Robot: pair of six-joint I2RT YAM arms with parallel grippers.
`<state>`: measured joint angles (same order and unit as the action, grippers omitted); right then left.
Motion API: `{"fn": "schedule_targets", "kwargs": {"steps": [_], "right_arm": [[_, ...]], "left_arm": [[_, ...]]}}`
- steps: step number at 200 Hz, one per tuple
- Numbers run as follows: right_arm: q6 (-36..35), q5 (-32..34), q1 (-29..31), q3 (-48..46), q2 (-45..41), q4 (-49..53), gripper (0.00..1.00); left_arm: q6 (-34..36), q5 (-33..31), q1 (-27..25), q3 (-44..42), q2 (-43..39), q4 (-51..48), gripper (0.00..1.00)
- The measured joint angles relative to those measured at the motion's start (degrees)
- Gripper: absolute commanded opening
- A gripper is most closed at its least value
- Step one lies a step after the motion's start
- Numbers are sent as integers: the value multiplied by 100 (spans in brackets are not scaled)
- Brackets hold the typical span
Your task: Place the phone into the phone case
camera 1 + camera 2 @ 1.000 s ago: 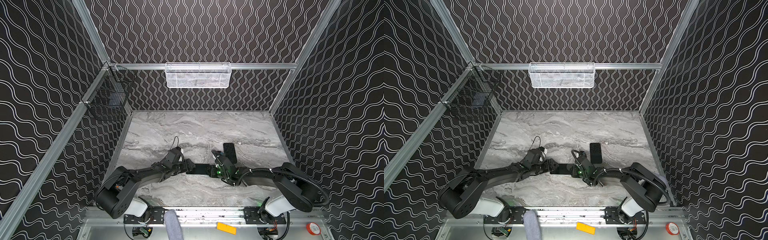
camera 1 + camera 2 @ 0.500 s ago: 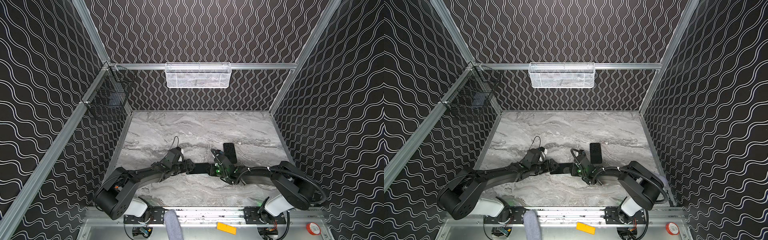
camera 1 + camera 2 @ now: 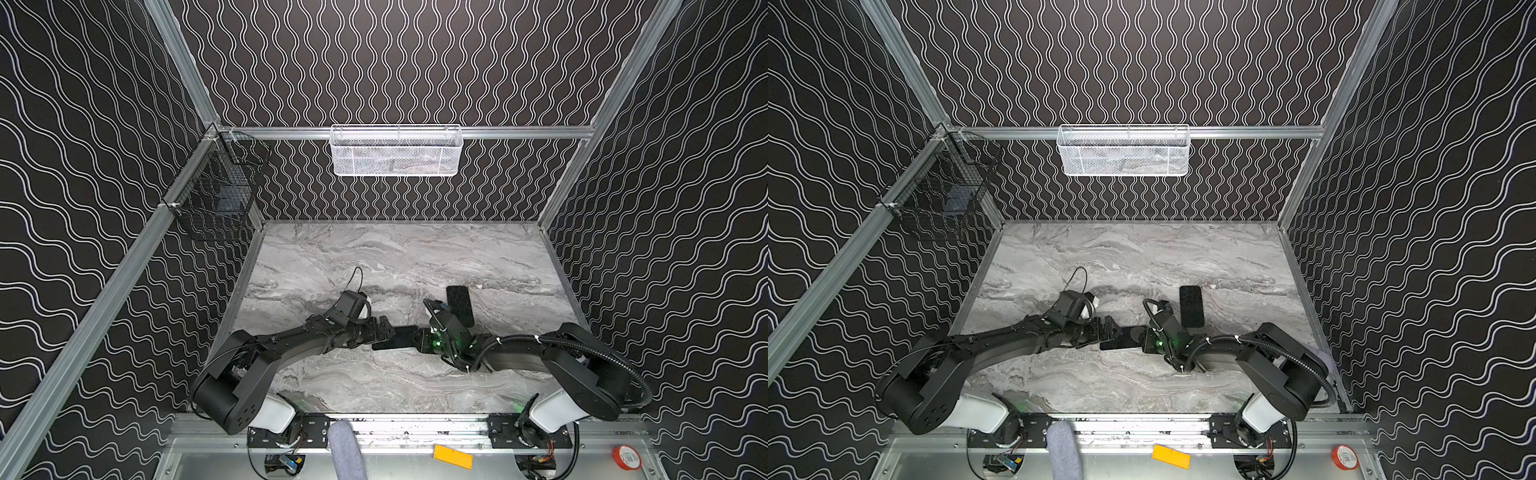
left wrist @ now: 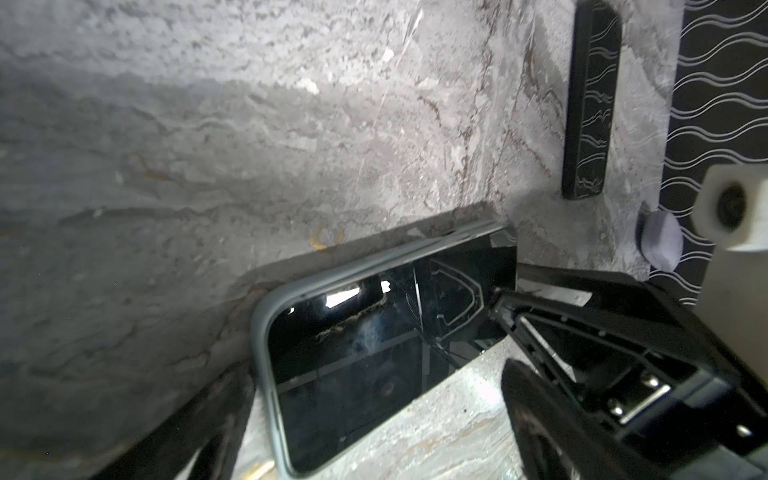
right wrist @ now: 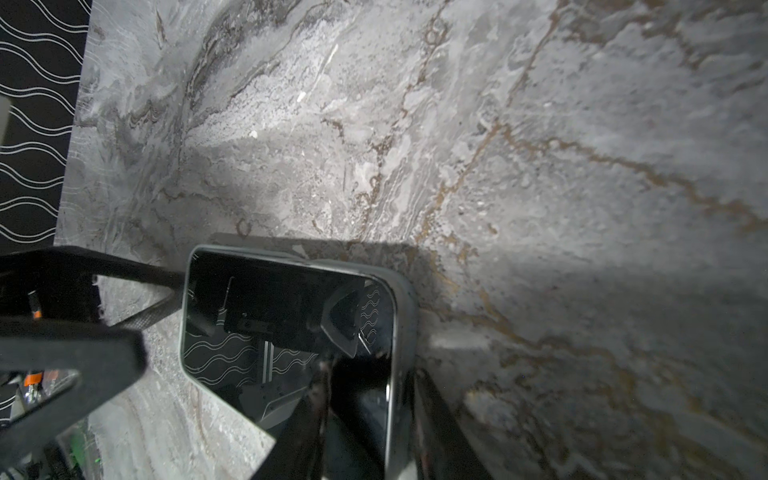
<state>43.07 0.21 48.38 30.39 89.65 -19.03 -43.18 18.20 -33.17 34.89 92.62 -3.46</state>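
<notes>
**Phone sat in its case as two grippers met near the table's front edge**

The right gripper (image 3: 417,343) was clamped on one end of the phone (image 4: 374,353), which lay glass up and seemingly tilted about midway along the front edge of the marble table (image 3: 374,257). The left gripper (image 3: 386,333) stood at the opposite end with its jaws wide apart, gripping nothing. The grey phone case (image 4: 259,328) wrapped that end and one long side, and its rim also ran around the corner by the right gripper, though whether seating was finished was unclear. The next move likely called for pressing any loose edge into the rim. A black slab (image 3: 459,305) lay just behind the right gripper, toward the right edge.
</notes>
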Motion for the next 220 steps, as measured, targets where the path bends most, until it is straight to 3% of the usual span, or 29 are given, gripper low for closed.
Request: {"fn": "schedule_targets", "kwargs": {"steps": [85,167,220], "right_arm": [[0,-74,2,-44,-33,-42,35],[-7,149,-2,7,-52,107,35],[-4,160,0,66,-26,181,35]], "left_arm": [[146,94,11,-24,-151,-448,98],[-42,603,31,-168,87,356,98],[-527,673,44,-691,-317,1058,98]]}}
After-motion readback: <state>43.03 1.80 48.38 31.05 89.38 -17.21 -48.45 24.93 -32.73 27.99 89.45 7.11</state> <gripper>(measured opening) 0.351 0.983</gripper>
